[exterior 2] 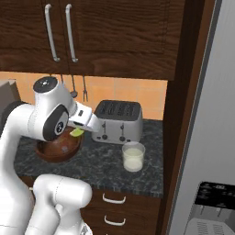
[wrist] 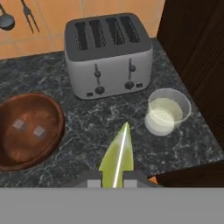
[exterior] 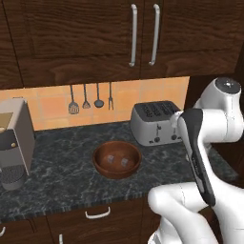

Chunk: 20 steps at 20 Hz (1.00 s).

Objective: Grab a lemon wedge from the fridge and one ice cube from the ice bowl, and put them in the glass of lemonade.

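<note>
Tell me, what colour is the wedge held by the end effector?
Yellow-green, with a pale edge; the lemon wedge shows best in the hand view.

1. Left base view: set behind the arm on its left, looking forward and down over the dark marbled stone counter (exterior: 57, 183) toward the orange tiled wall (exterior: 47, 107); middle range.
2. Right base view: set behind the arm on its right, looking forward and down at the same counter (exterior 2: 103, 170), with the tall grey steel fridge (exterior 2: 206, 151) along the right edge.
3. Hand view: looking steeply down from close above the counter (wrist: 87, 135).
4. Shared by all three: the grey four-slot metal toaster (exterior: 155, 123) (exterior 2: 118, 121) (wrist: 107, 54) and the round reddish-brown wooden bowl (exterior: 116, 159) (exterior 2: 57, 147) (wrist: 28, 129).
</note>
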Tool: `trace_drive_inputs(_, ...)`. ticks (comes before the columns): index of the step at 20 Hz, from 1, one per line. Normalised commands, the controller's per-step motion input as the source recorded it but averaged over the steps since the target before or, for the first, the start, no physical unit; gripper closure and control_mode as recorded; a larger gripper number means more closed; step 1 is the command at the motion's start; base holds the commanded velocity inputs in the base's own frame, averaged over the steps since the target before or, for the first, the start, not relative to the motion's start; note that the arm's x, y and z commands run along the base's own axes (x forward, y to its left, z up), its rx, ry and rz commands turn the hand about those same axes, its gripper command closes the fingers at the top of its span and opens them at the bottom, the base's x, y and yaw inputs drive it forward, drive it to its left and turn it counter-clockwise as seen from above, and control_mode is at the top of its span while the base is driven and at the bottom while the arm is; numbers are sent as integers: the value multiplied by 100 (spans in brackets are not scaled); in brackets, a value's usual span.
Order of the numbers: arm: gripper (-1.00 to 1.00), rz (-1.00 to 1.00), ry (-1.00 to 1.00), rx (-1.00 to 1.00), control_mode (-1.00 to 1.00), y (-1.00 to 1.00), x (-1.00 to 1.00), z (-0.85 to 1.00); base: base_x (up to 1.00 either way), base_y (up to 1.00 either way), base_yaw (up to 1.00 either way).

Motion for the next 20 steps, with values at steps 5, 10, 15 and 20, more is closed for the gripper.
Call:
trace_drive_inputs(5,100,-13,6,0,-100,-88,100,-72,0,0,0)
trace_drive_inputs(10,100,-11,1,0,-100,-78,87,-95,0,0,0)
trace_drive_inputs(15,100,-7,0,0,-100,-59,55,-71,0,0,0)
trace_drive_inputs(20,100,-1,1,0,-100,-25,7,-14,0,0,0)
